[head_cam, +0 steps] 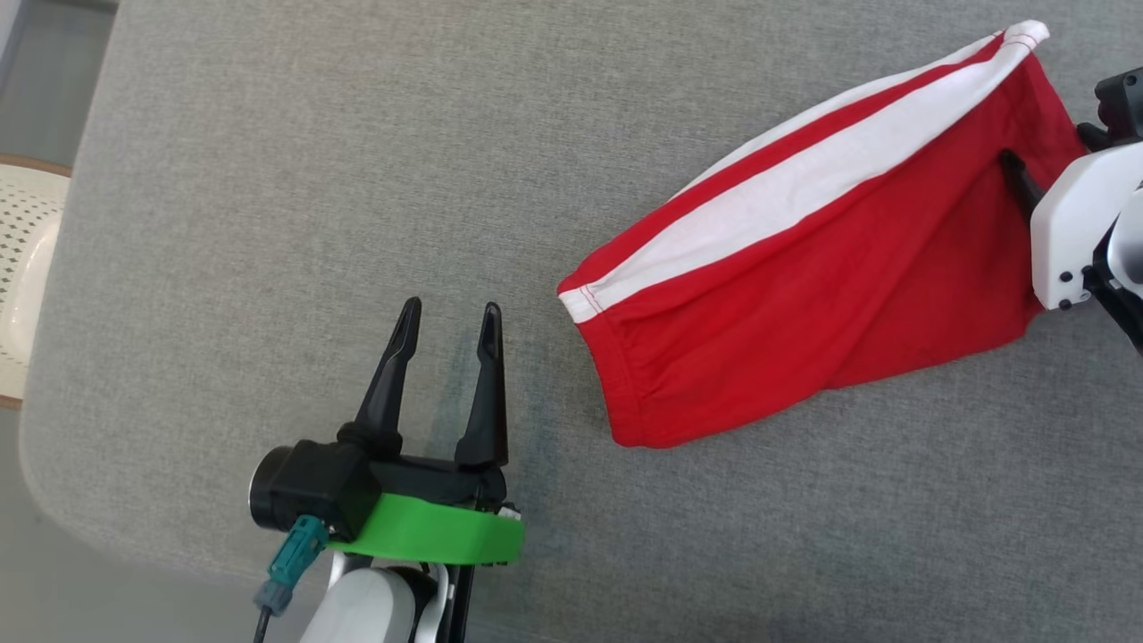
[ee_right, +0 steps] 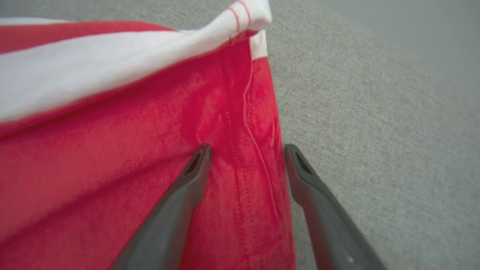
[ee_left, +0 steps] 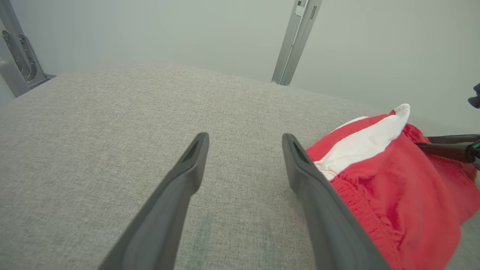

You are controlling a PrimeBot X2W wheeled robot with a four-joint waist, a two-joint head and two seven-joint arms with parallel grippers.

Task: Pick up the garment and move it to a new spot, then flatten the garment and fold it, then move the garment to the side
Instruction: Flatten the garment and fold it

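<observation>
While the head view has the red shorts (head_cam: 804,295) lying right of centre on the gray fabric surface (head_cam: 357,134), left gripper (head_cam: 451,317) spread empty to their left, the right wrist view adds the right gripper (ee_right: 247,150) splayed, straddling their right edge, gripping nothing.

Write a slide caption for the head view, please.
Open left claw beside red-and-white garment; right claw over its other end.

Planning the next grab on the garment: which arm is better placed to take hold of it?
Right. The open right gripper straddles the red garment's stitched edge, one finger over the cloth, the other just past it. The left gripper is open over the bare grey surface beside the garment.
</observation>
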